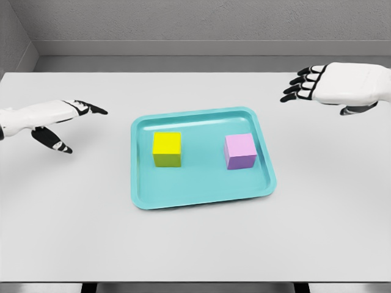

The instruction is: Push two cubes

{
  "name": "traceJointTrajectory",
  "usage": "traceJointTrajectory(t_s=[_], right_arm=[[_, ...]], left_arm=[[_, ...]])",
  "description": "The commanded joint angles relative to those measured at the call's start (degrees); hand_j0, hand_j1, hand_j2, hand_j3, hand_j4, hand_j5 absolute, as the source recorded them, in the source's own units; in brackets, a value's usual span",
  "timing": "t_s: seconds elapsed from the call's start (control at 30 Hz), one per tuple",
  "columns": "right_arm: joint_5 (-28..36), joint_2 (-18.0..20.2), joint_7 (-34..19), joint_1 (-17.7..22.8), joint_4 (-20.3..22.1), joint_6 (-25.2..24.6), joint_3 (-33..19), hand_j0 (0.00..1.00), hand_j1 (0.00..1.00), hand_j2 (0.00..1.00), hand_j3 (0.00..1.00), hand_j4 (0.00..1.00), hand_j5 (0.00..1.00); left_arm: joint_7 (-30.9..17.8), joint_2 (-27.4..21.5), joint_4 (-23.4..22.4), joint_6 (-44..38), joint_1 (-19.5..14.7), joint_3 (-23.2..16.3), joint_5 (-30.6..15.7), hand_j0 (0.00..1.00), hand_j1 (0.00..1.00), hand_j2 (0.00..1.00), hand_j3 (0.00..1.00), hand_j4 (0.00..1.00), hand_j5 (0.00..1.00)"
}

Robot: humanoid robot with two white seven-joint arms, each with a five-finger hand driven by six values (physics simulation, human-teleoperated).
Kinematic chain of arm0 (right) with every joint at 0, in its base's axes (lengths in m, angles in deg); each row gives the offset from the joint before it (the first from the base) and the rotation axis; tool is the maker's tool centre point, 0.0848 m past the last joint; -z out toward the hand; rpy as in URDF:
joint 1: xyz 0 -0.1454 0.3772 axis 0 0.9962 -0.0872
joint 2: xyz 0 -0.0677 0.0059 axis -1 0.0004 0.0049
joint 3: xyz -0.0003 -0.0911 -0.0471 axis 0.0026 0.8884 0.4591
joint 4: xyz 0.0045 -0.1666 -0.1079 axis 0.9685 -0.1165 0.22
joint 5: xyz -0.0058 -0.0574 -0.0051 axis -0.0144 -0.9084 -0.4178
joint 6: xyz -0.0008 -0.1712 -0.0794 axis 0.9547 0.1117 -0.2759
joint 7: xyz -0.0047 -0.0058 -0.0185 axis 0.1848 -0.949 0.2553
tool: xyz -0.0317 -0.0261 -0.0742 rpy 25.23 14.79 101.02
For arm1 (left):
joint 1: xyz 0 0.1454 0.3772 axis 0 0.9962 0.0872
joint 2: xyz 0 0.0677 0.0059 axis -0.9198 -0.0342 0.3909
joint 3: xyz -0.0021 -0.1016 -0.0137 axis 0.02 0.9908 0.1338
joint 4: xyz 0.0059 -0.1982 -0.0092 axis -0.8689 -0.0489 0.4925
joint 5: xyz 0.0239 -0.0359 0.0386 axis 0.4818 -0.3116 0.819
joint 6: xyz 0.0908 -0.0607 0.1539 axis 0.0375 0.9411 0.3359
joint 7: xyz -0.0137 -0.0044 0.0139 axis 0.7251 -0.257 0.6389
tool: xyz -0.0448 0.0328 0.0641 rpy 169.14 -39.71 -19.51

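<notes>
Head view: I count two cubes, one yellow cube (pixel 167 149) and one lilac cube (pixel 239 151), on one teal plastic tray (pixel 201 194); left hand (pixel 61 119) and right hand (pixel 324 84) both spread, empty.

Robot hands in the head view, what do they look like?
The left robot hand and the right robot hand both have glossy white shells, five segmented fingers with black joints and black tips. No cables or markings are visible.

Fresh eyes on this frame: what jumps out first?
The teal tray mid-table, holding a yellow cube on its left and a pink cube on its right, apart. Then the two white hands: left hand and right hand hover open either side, touching nothing.
</notes>
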Motion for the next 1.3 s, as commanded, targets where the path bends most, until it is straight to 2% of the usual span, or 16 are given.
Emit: traceJointTrajectory(t_s=[0.0, 0.1, 0.13, 0.2, 0.23, 0.27, 0.3, 0.4, 0.63, 0.7, 0.73, 0.8, 0.83, 0.9, 0.93, 1.27], right_arm=[[0.1, -0.3, 0.0, 0.0, 0.0, -0.1, 0.2, 1.0, 1.0, 1.0, 1.0, 1.0, 1.0], [0.6, -1.6, 0.0, -0.4, -0.1, -0.1, 0.0, 1.0, 1.0, 1.0, 1.0, 1.0, 1.0], [0.7, -1.4, 0.0, -0.4, -0.2, -0.1, 0.0, 1.0, 1.0, 1.0, 1.0, 1.0, 1.0], [0.7, -0.2, 0.0, 0.0, -1.3, -0.1, 0.2, 1.0, 1.0, 1.0, 1.0, 1.0, 1.0], [0.5, 0.5, 0.0, 0.3, -1.3, -0.1, 1.0, 0.95, 0.95, 0.95, 0.95, 0.95, 0.95], [0.7, 0.4, 0.0, 0.3, -0.9, -0.1, 3.1, 0.2, 0.2, 0.2, 0.2, 0.2, 0.2], [0.7, 0.4, 0.0, 0.4, -0.9, -0.1, 4.5, 0.0, 0.0, 0.0, 0.0, 0.0, 0.0], [0.3, 1.9, 0.0, 0.4, -0.9, -0.1, 8.1, 0.0, 0.0, 0.0, 0.0, 0.0, 0.0], [-1.9, -1.0, 0.0, 1.4, -2.0, -0.1, 13.8, 0.0, 0.0, 0.0, 0.0, 0.0, 0.0], [-2.4, -3.1, 0.0, 1.4, -3.1, -0.1, 13.9, 0.0, 0.0, 0.0, 0.0, 0.0, 0.0], [-2.4, -4.4, 0.0, 1.4, -4.3, -0.1, 13.9, 0.0, 0.0, 0.0, 0.0, 0.0, 0.0], [-2.4, -4.9, 0.0, 1.4, -4.7, -0.1, 13.9, 0.0, 0.0, 0.0, 0.0, 0.0, 0.0], [-2.4, -5.3, 0.0, 1.4, -4.7, -0.1, 13.9, 0.0, 0.0, 0.0, 0.0, 0.0, 0.0], [-2.5, -5.8, 0.0, 1.1, -4.7, -0.1, 13.9, 0.0, 0.0, 0.0, 0.0, 0.0, 0.0], [-2.4, -5.9, 0.0, 1.1, -4.7, -0.1, 13.9, 0.0, 0.0, 0.0, 0.0, 0.0, 0.0], [-3.0, -9.5, 0.0, 1.4, -7.5, -0.1, 14.0, 0.0, 0.0, 0.0, 0.0, 0.0, 0.0]], left_arm=[[-1.4, -0.1, 0.3, -0.1, 0.0, 0.0, -0.3, 1.0, 1.0, 1.0, 1.0, 1.0, 1.0], [-2.4, 0.0, 0.4, -0.1, -1.1, 0.0, 0.2, 1.0, 1.0, 1.0, 1.0, 1.0, 1.0], [-2.4, 0.1, 0.2, -0.1, -2.9, 0.0, 2.1, 0.93, 0.93, 0.93, 0.93, 0.93, 0.93], [-2.4, -0.5, 0.2, -0.1, -5.5, -3.4, 2.5, 0.45, 0.45, 0.45, 0.45, 0.45, 0.45], [-2.4, -0.7, 0.4, -0.1, -8.0, -6.8, 2.6, 0.31, 0.31, 0.31, 0.31, 0.31, 0.31], [-2.4, -0.8, 0.4, -0.1, -9.7, -8.4, 2.6, 0.2, 0.2, 0.2, 0.2, 0.2, 0.2], [-2.4, -0.6, 1.1, -0.1, -9.7, -8.4, 2.6, 0.15, 0.15, 0.15, 0.15, 0.15, 0.15], [-2.4, 1.1, 1.9, -0.1, -9.8, -8.7, 2.8, 0.03, 0.03, 0.03, 0.03, 0.03, 0.03], [-2.4, 2.2, 2.8, -0.1, -11.6, -11.3, 3.0, 0.18, 0.18, 0.18, 0.18, 0.18, 0.18], [-2.4, 4.3, 2.4, -0.1, -11.6, -12.1, 3.0, 0.17, 0.17, 0.17, 0.17, 0.17, 0.17], [-2.4, 4.2, 2.4, -0.1, -11.5, -12.3, 2.9, 0.08, 0.08, 0.08, 0.08, 0.08, 0.08], [-2.4, 4.7, 0.1, -0.1, -11.4, -12.8, 3.0, 0.06, 0.06, 0.06, 0.06, 0.06, 0.06], [-2.4, 4.7, 0.0, -0.1, -11.5, -13.3, 3.3, 0.06, 0.06, 0.06, 0.06, 0.06, 0.06], [-2.4, 4.9, 0.0, -0.1, -11.6, -13.5, 10.4, 0.06, 0.06, 0.06, 0.06, 0.06, 0.06], [-2.4, 5.1, 0.2, -0.1, -11.6, -13.5, 11.6, 0.06, 0.06, 0.06, 0.06, 0.06, 0.06], [-2.4, 7.5, -0.2, -0.1, -11.6, -15.0, 12.9, 0.06, 0.06, 0.06, 0.06, 0.06, 0.06]])
